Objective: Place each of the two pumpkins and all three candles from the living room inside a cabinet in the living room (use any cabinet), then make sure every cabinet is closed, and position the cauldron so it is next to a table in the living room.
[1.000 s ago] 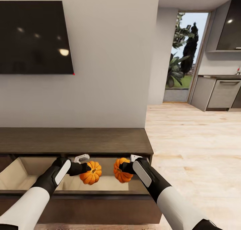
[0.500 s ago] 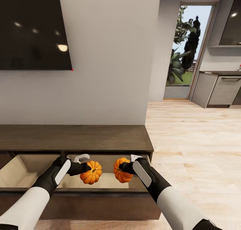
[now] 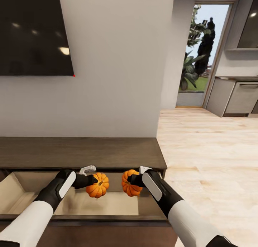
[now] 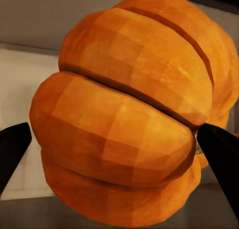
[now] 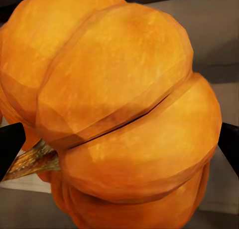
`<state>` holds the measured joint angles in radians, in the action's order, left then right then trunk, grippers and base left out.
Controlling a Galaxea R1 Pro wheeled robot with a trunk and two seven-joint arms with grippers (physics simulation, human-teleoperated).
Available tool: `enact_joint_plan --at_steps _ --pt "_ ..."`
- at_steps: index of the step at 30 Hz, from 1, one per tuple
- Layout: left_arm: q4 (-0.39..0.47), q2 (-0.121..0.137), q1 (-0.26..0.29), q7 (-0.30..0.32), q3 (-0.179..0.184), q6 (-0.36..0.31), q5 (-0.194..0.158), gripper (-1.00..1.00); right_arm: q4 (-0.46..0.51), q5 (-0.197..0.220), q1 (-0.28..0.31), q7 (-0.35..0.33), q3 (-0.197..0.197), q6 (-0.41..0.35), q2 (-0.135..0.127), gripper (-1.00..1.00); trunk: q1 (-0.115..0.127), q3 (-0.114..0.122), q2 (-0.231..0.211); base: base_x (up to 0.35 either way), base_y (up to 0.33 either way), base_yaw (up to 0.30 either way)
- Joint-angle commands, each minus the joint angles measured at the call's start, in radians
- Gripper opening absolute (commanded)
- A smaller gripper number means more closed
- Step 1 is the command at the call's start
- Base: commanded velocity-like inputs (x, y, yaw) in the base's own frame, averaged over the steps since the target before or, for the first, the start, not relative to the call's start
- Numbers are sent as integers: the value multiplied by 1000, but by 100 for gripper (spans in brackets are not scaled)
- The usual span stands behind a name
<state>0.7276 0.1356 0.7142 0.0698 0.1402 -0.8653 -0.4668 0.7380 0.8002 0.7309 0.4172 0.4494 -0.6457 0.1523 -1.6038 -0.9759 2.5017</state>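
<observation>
Two ribbed orange pumpkins (image 3: pixel 97 190) (image 3: pixel 130 183), each clamped by left gripper (image 3: pixel 94 180) and right gripper (image 3: pixel 127 180), hung over open dark-brown wood cabinet (image 3: pixel 107 152) drawer; unreleased, candles and cauldron outstanding

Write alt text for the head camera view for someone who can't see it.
Each gripper, left and right, holds an orange pumpkin, left pumpkin and right pumpkin, above an open drawer of a dark wood cabinet. A black TV hangs on the white wall above.
</observation>
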Motion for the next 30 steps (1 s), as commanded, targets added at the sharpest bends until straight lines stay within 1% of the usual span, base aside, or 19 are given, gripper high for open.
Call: enact_joint_plan --at_steps 1,9,30 --pt "1 1 1 7 3 -2 6 -100 1 11 1 11 3 0 0 -100 0 -1 0 163 0 0" --pt "1 2 1 6 3 -1 7 -100 1 11 1 11 3 0 0 -100 0 -1 0 40 0 0" --pt "0 1 1 5 2 2 7 -100 0 11 1 12 3 0 0 -100 -10 -82 5 1 0 0"
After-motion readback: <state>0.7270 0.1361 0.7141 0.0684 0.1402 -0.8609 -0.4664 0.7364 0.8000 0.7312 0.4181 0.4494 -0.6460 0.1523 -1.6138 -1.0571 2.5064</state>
